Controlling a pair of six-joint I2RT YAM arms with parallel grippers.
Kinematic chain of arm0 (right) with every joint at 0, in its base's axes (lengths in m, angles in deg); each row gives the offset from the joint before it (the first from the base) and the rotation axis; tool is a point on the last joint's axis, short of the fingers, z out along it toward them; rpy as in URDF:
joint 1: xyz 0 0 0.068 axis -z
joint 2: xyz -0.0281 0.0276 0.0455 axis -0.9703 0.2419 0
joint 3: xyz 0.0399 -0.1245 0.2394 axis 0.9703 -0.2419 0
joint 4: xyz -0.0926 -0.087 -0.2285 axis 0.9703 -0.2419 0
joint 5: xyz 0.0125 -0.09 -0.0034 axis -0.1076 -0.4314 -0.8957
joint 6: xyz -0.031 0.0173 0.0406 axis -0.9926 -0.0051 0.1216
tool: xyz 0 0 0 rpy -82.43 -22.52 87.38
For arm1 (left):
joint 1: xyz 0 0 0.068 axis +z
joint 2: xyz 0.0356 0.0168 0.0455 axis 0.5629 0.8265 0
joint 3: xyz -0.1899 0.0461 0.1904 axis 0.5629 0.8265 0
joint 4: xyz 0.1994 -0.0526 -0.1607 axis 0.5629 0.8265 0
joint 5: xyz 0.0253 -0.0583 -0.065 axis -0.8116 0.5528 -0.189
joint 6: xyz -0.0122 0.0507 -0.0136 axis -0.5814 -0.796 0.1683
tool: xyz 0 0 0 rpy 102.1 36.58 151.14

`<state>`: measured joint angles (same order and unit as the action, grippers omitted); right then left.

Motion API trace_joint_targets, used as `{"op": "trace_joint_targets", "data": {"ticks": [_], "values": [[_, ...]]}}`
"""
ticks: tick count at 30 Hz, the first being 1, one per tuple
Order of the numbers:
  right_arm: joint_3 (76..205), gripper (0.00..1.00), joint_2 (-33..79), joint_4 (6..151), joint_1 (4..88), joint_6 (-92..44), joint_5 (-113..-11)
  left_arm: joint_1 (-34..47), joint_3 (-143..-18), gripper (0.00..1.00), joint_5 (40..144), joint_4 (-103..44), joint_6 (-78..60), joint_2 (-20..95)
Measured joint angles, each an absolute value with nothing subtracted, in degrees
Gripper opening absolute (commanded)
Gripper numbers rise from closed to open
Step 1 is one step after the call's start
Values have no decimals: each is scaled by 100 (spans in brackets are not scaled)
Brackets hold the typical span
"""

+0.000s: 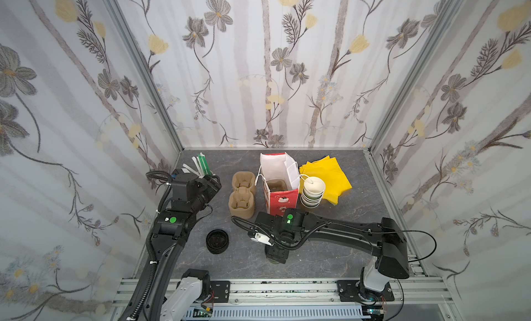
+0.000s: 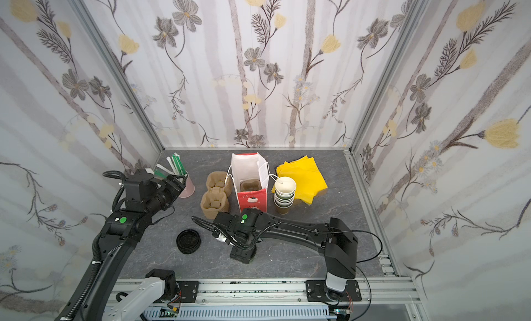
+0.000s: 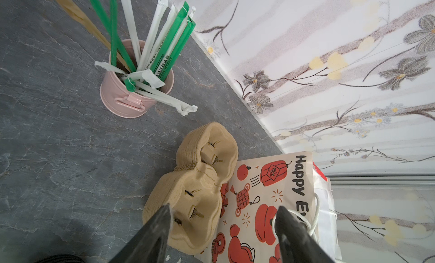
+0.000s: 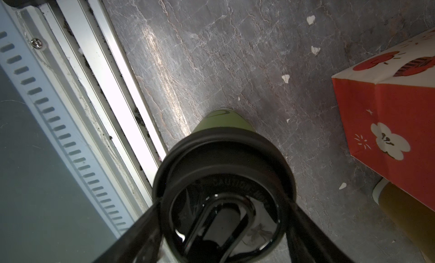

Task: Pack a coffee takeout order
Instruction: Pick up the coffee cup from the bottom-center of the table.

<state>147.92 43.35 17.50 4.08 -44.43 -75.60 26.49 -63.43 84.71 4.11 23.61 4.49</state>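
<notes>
- The black-lidded green paper cup (image 4: 223,160) stands upright on the grey stone-patterned tabletop (image 4: 235,50), near the front rail and in front of the bag.
- The right jaws straddle the cup's lid, one on each side at the rim (whether they press it or only flank it, I cannot tell).
- The red paper bag with white lining (image 1: 283,201) stands open and upright at mid-tabletop. One tan moulded-pulp two-cup carrier (image 1: 276,186) lies at its bottom.
- The left jaws are released, wide apart with nothing between them, left of the stack of tan pulp carriers (image 3: 195,191) just beside the bag.
- A stack of white paper cups (image 1: 312,191) stands at the bag's other side, by the yellow paper napkins (image 1: 327,176).
- Thin green wrapped straws (image 3: 174,45) lean in a pink metal bucket (image 3: 131,94) at the far left.
- A stack of black lids (image 1: 217,241) sits apart, front left.
</notes>
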Motion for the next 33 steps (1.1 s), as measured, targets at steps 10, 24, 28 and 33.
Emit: {"op": "trace_joint_targets", "data": {"ticks": [10,24,28,33], "values": [[14774,70,4331,1772,439,-4443,-7560,2649,-6343,71,8471,406,2361,459],[14831,65,4047,1601,441,-4216,-7409,2649,-6343,71,8480,406,2359,457],[14840,63,3756,1529,439,-3941,-7234,2649,-6393,71,8584,406,2357,523],[14765,63,3288,1385,415,-3302,-7044,2649,-6653,71,8906,358,2344,772]]}}
